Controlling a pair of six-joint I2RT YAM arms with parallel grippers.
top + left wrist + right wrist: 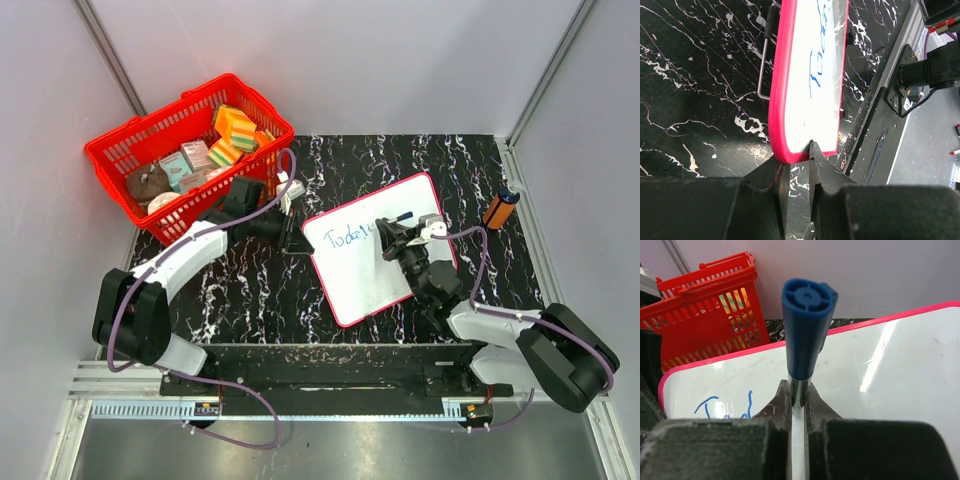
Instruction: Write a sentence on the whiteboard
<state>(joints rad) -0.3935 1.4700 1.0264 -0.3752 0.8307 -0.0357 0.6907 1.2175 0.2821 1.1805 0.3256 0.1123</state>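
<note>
Your white-and-black left arm (185, 252) reaches forward and to the right. Your black two-finger left gripper (796, 161) pinches the red-pink rim of the flat white whiteboard (810, 75). Your right arm (480, 322) bends inward, and your black right gripper (798, 390) clamps a blue-capped marker (805, 325) between its fingers.

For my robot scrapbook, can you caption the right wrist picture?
Right hand grips a blue marker over the whiteboard, blue writing begun, red basket behind.
</note>
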